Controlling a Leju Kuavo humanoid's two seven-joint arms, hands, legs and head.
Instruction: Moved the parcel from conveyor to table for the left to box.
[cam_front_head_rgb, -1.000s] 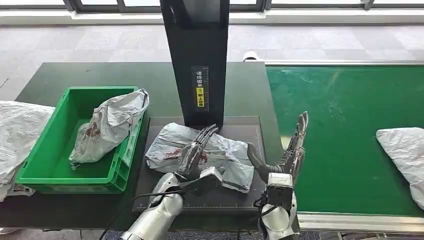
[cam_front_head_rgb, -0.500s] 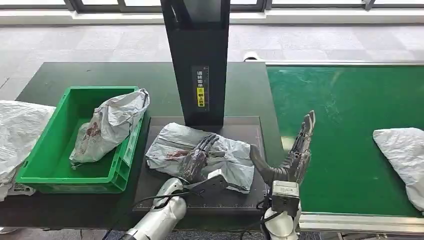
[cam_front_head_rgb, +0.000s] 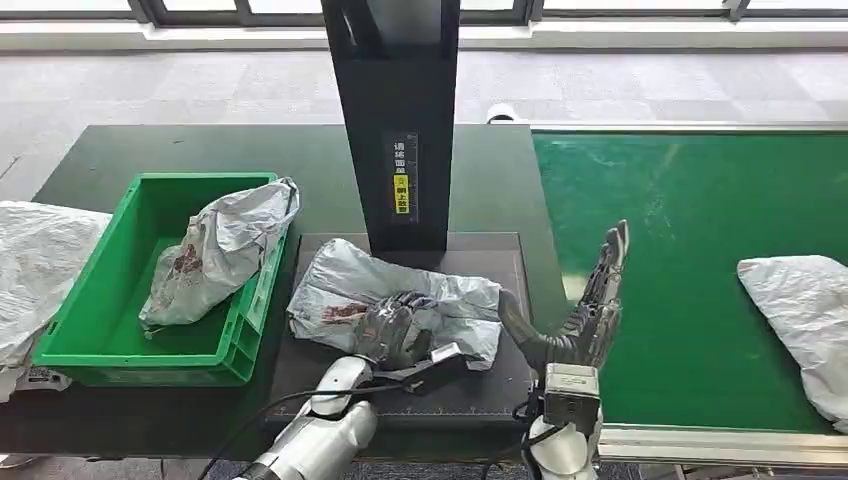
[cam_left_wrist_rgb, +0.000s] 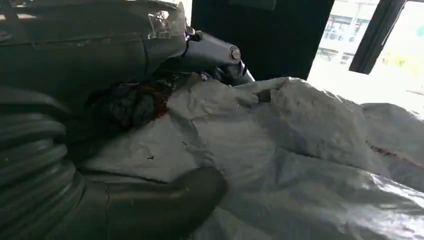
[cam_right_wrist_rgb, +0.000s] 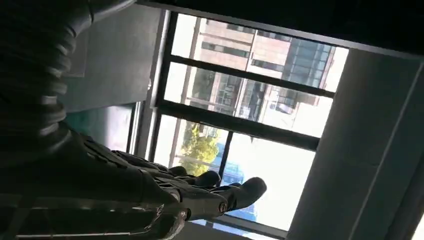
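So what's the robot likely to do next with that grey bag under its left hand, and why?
Probably lift the grey parcel and carry it left toward the green box. The left hand has its fingers curled into the crumpled plastic, which lies on the dark platform, while the right hand stands open and clear of it.

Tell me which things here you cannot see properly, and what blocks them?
- Parcel under the left hand: head view, the hand covers its middle.
- Parcel on the conveyor: head view, cut off by the picture's edge.
- Yellow label on the black post: print too small to read.
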